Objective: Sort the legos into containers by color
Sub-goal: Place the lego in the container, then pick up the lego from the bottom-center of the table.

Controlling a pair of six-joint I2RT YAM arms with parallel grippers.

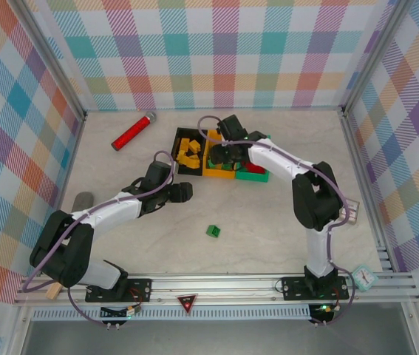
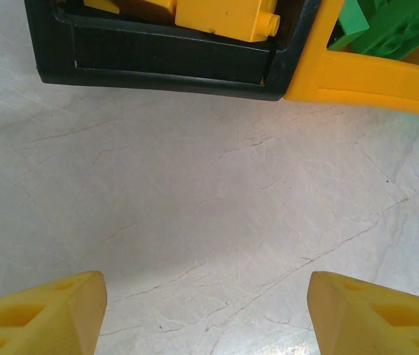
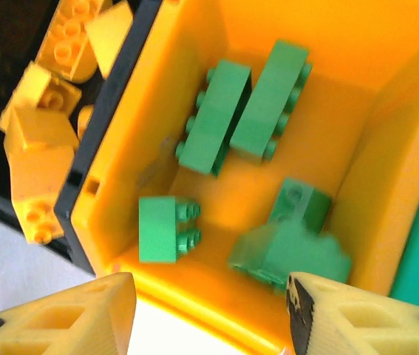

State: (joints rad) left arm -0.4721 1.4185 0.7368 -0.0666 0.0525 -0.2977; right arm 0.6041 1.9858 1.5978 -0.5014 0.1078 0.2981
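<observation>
Our open, empty right claw (image 3: 205,296) hovers over green legos (image 3: 257,111) in the orange bin (image 3: 386,148); one stray green lego (image 1: 213,231) lies in front of it.

Two arms stretched forward, both tools parted

The left arm (image 1: 113,214) lies low, angled forward and to the right, and the left tool (image 1: 183,192) points right; in its wrist view the yellow fingers (image 2: 43,314) stand wide apart and empty. The right arm (image 1: 314,200) rises from its base, bends at the elbow and reaches left, with the right tool (image 1: 229,151) pointing down, fingers spread, gripping nothing.
</observation>
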